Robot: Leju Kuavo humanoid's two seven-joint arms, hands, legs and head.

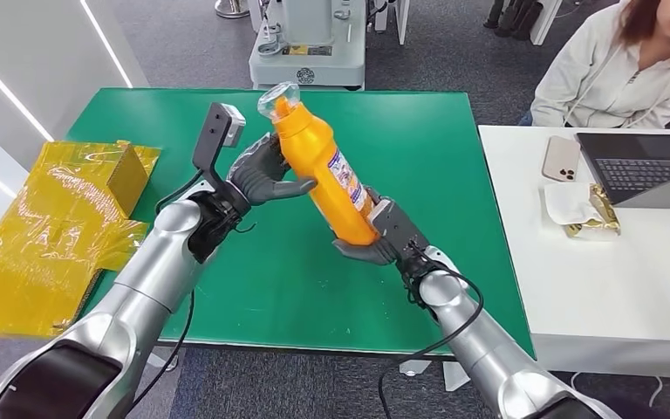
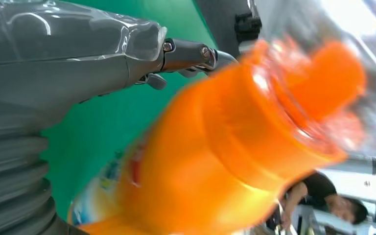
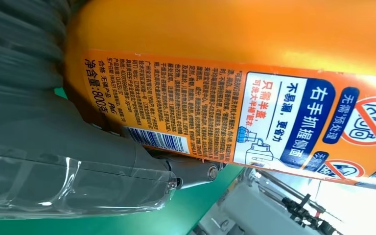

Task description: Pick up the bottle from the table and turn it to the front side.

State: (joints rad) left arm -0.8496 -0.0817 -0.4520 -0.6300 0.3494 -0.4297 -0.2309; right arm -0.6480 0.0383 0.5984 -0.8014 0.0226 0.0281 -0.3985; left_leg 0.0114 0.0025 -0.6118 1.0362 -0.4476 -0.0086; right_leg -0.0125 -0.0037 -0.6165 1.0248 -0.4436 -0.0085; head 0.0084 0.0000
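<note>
Far left, over the green surface's left edge: crinkled yellow wrapping (image 1: 44,236) with a small brown box (image 1: 127,173) on it.

Next, left arm rising from below, left hand (image 1: 266,175) raised above the green surface, fingers (image 1: 292,188) open around the upper body of the bottle (image 1: 323,170), just under its neck. Same hand seen close from the left wrist (image 2: 78,63), grey fingers reaching toward the blurred orange shoulder and cap (image 2: 254,147).

Centre: orange bottle lifted clear of the surface, tilted, clear-covered cap end (image 1: 279,98) pointing up and to the left, base down and to the right. Printed label (image 1: 347,179) running along its side; from the right wrist, label (image 3: 254,117) full of small text, a barcode and blue and white panels.

Just right of that: right hand (image 1: 384,234) cupping the base, fingers closed around the lower end; right finger (image 3: 142,171) pressed against the label beside the barcode. Bottle gripped by the right hand.

Further right: white desk (image 1: 628,288) touching the green surface's edge, carrying a phone (image 1: 562,159), an open laptop (image 1: 641,166) and a crumpled tissue with a gold wrapper (image 1: 586,209).

Top right: seated person in a pale hooded top (image 1: 602,74) behind the desk.
</note>
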